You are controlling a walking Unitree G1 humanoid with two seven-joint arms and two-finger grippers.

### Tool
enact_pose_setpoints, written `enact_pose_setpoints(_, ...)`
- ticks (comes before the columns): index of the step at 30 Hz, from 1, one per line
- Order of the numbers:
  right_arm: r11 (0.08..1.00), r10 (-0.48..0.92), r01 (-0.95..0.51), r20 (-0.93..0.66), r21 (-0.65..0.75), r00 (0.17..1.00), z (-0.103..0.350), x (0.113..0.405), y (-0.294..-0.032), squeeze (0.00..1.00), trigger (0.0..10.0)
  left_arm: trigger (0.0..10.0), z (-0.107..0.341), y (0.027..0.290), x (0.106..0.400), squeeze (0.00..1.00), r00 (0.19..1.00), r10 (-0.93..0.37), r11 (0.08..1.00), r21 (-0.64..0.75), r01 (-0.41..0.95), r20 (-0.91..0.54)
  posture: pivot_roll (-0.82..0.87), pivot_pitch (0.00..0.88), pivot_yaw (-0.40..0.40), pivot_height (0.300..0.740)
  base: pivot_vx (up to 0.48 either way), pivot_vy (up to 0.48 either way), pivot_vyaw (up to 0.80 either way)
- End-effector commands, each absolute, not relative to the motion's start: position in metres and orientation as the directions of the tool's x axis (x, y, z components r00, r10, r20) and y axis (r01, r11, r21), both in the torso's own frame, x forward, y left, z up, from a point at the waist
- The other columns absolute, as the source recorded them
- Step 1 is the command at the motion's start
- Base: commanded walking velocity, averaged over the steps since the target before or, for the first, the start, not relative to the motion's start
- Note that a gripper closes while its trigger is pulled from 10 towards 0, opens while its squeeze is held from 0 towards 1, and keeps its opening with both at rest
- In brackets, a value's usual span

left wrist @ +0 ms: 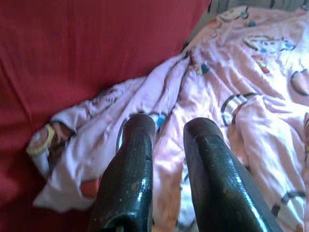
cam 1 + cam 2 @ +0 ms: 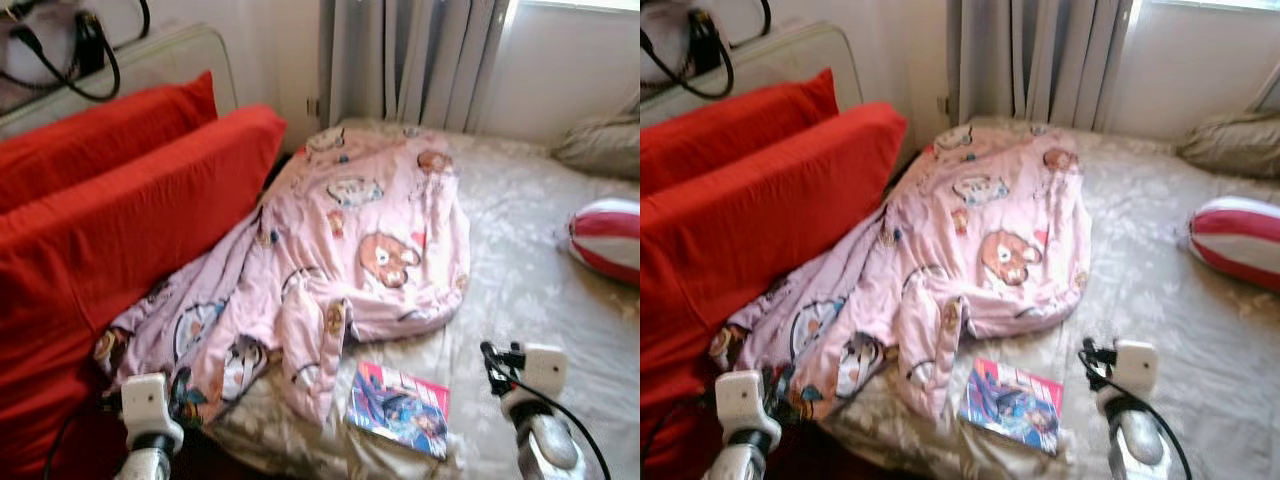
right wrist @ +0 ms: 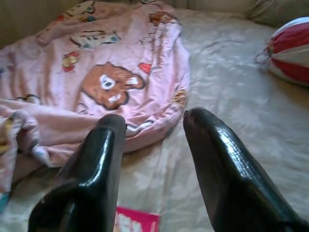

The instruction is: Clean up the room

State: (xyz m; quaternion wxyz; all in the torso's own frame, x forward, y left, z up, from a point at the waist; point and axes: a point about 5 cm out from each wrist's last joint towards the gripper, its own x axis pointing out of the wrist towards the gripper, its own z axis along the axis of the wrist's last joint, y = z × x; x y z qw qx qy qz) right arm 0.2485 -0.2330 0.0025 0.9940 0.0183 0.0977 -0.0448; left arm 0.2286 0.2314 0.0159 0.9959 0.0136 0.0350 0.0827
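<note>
1. Pink blanket [image 2: 345, 245], printed with cartoon figures, is spread in a rumpled heap over the near-left part of the bed [image 2: 520, 250], with one edge bunched against the red pillows.
2. Two red pillows [image 2: 120, 210] are propped along the left side of the bed, touching the blanket's left edge.
3. A colourful book [image 2: 398, 407] is seen lying flat on the beige patterned sheet, just beside the blanket's lower fold.
4. A red-and-white striped ball-shaped cushion [image 2: 610, 238] is seen at the right side of the bed, well apart from the blanket.
5. A beige pillow [image 2: 600, 145] is placed at the far right corner, and grey curtains [image 2: 415, 60] hang behind the bed.
6. The left gripper [image 1: 169, 130] is held over the blanket's lower left edge, near the red pillows; its fingers [image 1: 130, 169] are parted by a narrow gap, with nothing held between them.
7. The right gripper [image 3: 152, 121] is held above the bare sheet near the book; its fingers [image 3: 227, 164] are spread wide, with nothing held between them.
</note>
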Motion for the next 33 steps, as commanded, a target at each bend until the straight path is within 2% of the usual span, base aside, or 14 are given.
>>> enact_pose_setpoints(1,0.997,-0.076,0.080,-0.161,0.017,0.984,0.007,0.250,-0.230,0.00,10.0,10.0,0.022,0.227,0.233,0.00,0.987,0.154,0.988,0.035,-0.152,-0.050,-0.03,0.000,0.054,0.740,0.000,0.000,0.00)
enact_pose_setpoints(7,0.999,-0.044,0.045,-0.104,0.016,0.994,0.019,0.254,-0.228,0.00,10.0,10.0,0.026,0.210,0.233,0.00,0.994,0.106,0.994,0.038,-0.104,-0.039,-0.05,0.000,0.038,0.740,0.000,0.000,0.00)
enact_pose_setpoints(18,0.999,-0.017,0.015,-0.089,-0.028,0.996,0.029,0.253,-0.240,0.00,10.0,10.0,0.020,0.198,0.216,0.00,0.988,0.142,0.990,0.006,-0.142,-0.061,-0.03,0.000,-0.025,0.740,0.000,0.000,0.00)
enact_pose_setpoints(28,0.999,-0.033,0.031,-0.100,-0.023,0.994,0.030,0.254,-0.239,0.00,10.0,10.0,0.022,0.207,0.208,0.00,0.983,0.162,0.987,0.020,-0.161,-0.086,0.00,0.000,-0.005,0.740,0.000,0.000,0.00)
enact_pose_setpoints(33,1.000,-0.021,0.018,-0.153,-0.021,0.988,0.022,0.251,-0.232,0.00,10.0,10.0,0.023,0.213,0.208,0.00,0.983,0.158,0.987,0.037,-0.155,-0.094,-0.02,0.000,0.004,0.740,0.000,0.000,0.00)
